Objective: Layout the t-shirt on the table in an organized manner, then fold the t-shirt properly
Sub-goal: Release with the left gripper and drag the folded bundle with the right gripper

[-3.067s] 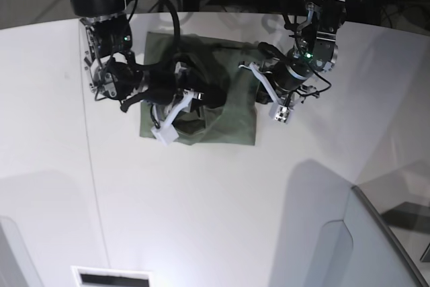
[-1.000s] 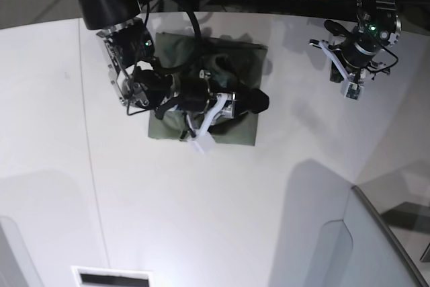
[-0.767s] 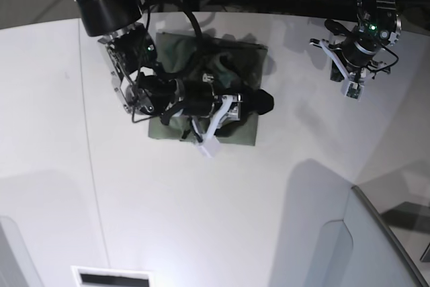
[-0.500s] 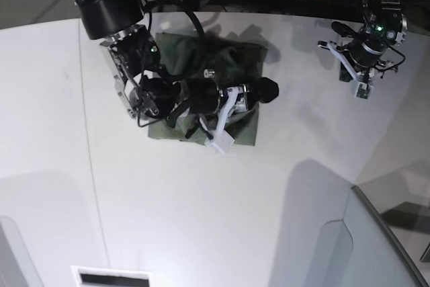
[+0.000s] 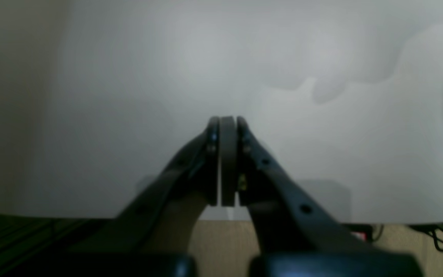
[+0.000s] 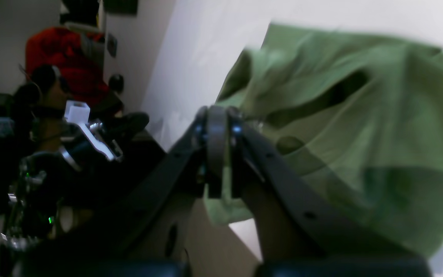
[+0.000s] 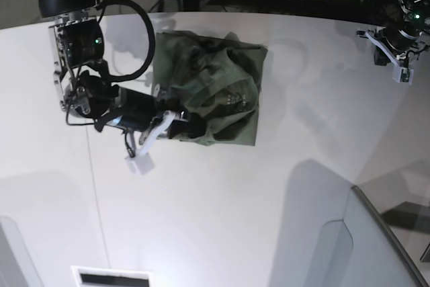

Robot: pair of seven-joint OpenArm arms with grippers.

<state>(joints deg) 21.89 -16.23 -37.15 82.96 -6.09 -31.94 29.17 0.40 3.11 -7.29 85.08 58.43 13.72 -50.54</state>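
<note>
T-shirt: the olive-green t-shirt (image 7: 215, 92) lies on the far middle of the desk, a rough rectangle with its top layers rumpled and creased.
Desk: the white desk (image 7: 222, 206) has a thin dark seam running down its left part; much of it lies bare around the shirt.
Right pincer: the right pincer (image 6: 217, 154) is pressed together at the shirt's near-left edge, with green cloth lying against the fingertips (image 6: 215, 127); whether a fold is caught between them cannot be told.
Left pincer: the left pincer (image 5: 223, 161) is pressed together with nothing in it, above bare desk at the far right, well apart from the shirt.
Grey panel: a grey angled panel (image 7: 356, 247) stands at the near right.
</note>
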